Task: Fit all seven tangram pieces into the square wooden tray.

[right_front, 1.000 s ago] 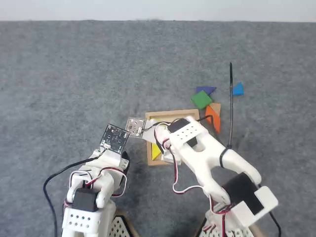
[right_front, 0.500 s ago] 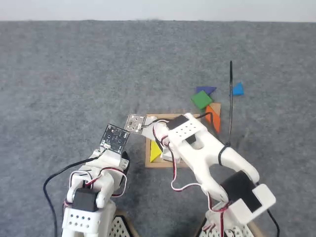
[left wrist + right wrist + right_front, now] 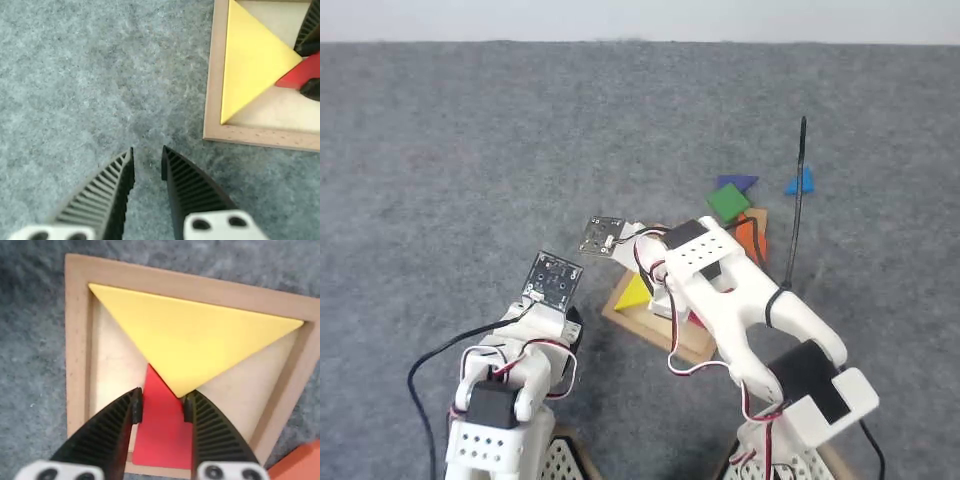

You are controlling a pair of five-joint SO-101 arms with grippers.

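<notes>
The square wooden tray (image 3: 650, 327) lies skewed on the carpet, and the right arm leans over it. A big yellow triangle (image 3: 195, 342) fills one side of the tray (image 3: 77, 340). My right gripper (image 3: 161, 407) is shut on a red piece (image 3: 162, 432), holding it flat on the tray floor against the yellow triangle's point. The left gripper (image 3: 147, 150) hovers low over bare carpet just outside the tray's rim (image 3: 250, 134), its fingers a narrow gap apart with nothing between them. The yellow triangle (image 3: 252, 55) and the red piece (image 3: 295, 75) lie beyond that rim.
Loose pieces lie beyond the tray: a green square (image 3: 728, 202), a purple piece (image 3: 735, 183), a blue triangle (image 3: 802, 183) and orange pieces (image 3: 752, 235) partly under the right arm. A thin black rod (image 3: 797, 200) stands beside them. Open carpet spreads far and left.
The tray has turned from square-on to skewed and slid a little under the right gripper. The right arm shifted, and the black rod moved right.
</notes>
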